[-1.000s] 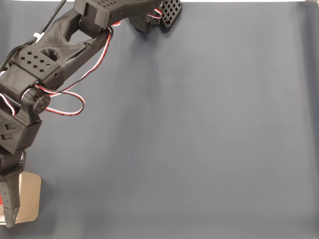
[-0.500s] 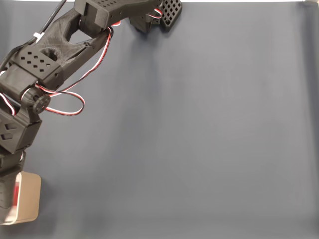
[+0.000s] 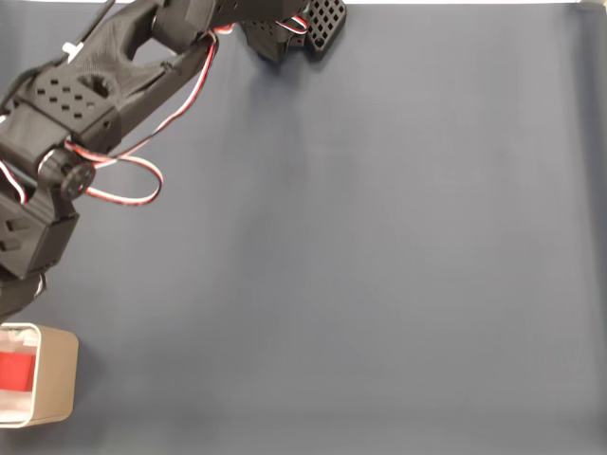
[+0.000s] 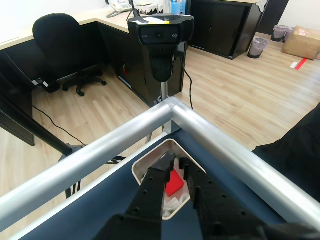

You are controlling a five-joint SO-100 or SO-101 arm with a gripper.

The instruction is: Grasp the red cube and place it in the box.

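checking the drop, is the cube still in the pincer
No, in the fixed view the cube lies inside the box, with the arm drawn back above it.

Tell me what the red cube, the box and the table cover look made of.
Red cube: matte, uniform colour, likely plastic or foam. Box: tan outside, white inside, rounded corners; cardboard or plastic, unclear. Table cover: dark blue, matte, faintly creased, probably fabric or a soft mat.

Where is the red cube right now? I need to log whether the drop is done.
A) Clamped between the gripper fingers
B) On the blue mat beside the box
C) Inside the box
C: the red cube lies inside the box, with the gripper open above it.
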